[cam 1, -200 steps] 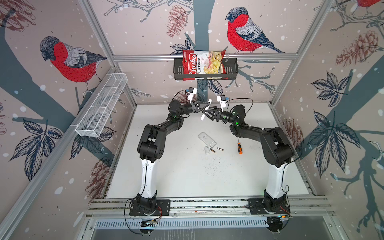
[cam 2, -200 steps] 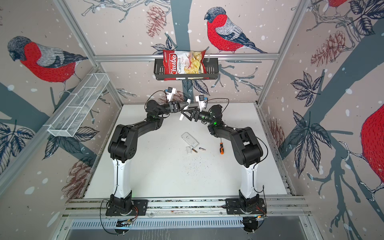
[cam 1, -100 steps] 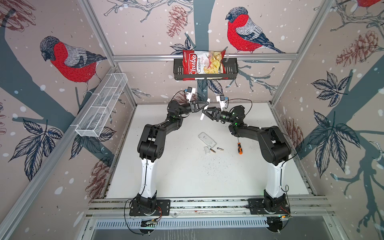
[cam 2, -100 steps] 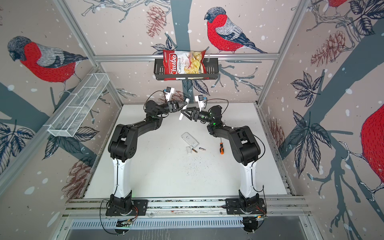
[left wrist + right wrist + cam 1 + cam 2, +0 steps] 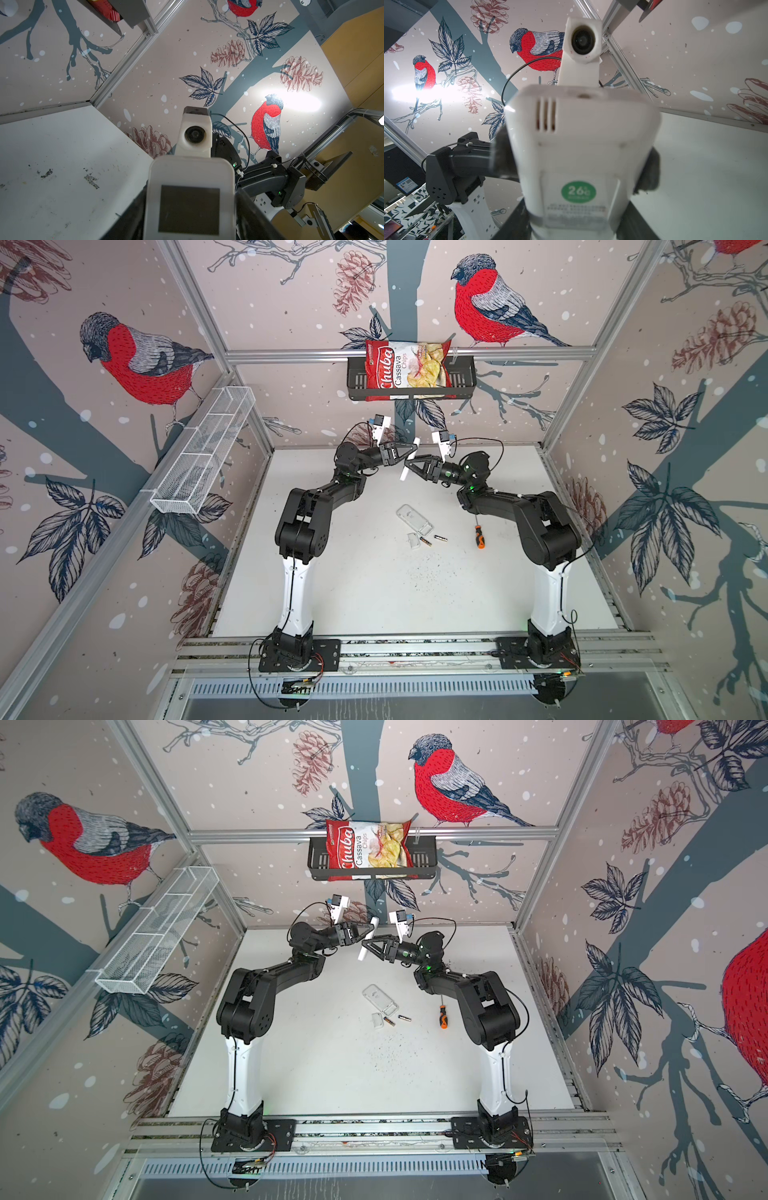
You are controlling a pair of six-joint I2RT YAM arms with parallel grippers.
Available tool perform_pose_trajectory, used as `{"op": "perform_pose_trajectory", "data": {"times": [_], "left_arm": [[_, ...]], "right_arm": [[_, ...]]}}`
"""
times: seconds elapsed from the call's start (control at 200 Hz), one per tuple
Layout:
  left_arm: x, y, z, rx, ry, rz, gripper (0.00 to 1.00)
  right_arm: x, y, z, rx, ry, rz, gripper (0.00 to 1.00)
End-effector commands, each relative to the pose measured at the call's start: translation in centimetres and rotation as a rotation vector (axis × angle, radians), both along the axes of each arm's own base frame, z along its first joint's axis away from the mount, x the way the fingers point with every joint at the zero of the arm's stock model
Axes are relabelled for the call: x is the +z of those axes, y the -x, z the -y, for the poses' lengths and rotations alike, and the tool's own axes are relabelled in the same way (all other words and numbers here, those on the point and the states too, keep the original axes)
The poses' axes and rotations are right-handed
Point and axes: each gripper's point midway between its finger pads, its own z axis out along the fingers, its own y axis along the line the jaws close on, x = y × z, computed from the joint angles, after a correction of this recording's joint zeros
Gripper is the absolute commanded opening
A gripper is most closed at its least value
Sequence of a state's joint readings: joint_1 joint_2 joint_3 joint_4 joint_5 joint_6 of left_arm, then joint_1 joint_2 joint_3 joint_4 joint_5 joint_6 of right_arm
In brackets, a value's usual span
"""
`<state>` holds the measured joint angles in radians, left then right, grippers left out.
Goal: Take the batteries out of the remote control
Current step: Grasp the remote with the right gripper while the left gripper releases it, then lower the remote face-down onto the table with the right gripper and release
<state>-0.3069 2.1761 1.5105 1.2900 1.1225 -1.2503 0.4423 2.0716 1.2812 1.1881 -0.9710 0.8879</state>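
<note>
Both arms are raised at the back of the table, facing each other. Between them hangs the white remote control (image 5: pixel 403 476) (image 5: pixel 362 956), tilted on end. My right gripper (image 5: pixel 407 466) (image 5: pixel 575 218) is shut on it; the right wrist view shows its back with a green round sticker (image 5: pixel 578 191). My left gripper (image 5: pixel 413 450) (image 5: pixel 190 197) stands open, its fingers loosely flanking the remote's screen end (image 5: pixel 189 207). Two batteries (image 5: pixel 425 541) (image 5: pixel 440 538) lie on the table, also in a top view (image 5: pixel 389 1022).
A clear plastic case (image 5: pixel 414 519) and a small white cover (image 5: pixel 413 540) lie beside the batteries. An orange-and-black screwdriver (image 5: pixel 479 537) lies to their right. A black basket with a chips bag (image 5: pixel 409 369) hangs on the back wall, and a wire shelf (image 5: pixel 203 448) on the left wall.
My right gripper has closed on the remote control. My left gripper's jaws have widened around it. Both arms stay at about the same spot.
</note>
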Motion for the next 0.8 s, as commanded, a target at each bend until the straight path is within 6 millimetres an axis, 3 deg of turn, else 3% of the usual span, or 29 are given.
{"op": "perform_pose_trajectory", "data": {"times": [0.0, 0.18, 0.29, 0.39, 0.495, 0.635, 0.79], "left_arm": [[0.5, -0.2, -0.5, 0.041, -0.016, 0.05, 0.98], [-0.1, -2.8, -3.9, 0.267, -0.1, 0.053, 0.98], [-0.6, -4.0, -7.4, 0.447, -0.132, 0.025, 0.98], [-1.5, -3.9, -10.2, 0.635, -0.181, 0.003, 0.97], [-3.1, -2.6, -13.5, 0.847, -0.237, -0.036, 0.94], [-6.8, 0.4, -17.0, 1.05, -0.37, -0.143, 0.97], [-10.1, 3.9, -17.9, 1.111, -0.495, -0.195, 0.97]], "right_arm": [[0.3, -0.4, 0.4, -0.024, 0.001, 0.022, 0.33], [-1.7, -0.6, 1.6, -0.057, 0.11, -0.011, 0.32], [-4.5, -0.7, 2.1, -0.099, 0.283, -0.036, 0.32], [-7.1, -0.5, 1.9, -0.123, 0.5, -0.035, 0.32], [-9.2, 0.4, 1.6, -0.115, 0.69, -0.035, 0.32], [-11.7, 2.5, 0.6, -0.063, 0.875, -0.039, 0.31], [-15.0, 5.8, -2.0, 0.013, 1.082, -0.005, 0.3]]}}
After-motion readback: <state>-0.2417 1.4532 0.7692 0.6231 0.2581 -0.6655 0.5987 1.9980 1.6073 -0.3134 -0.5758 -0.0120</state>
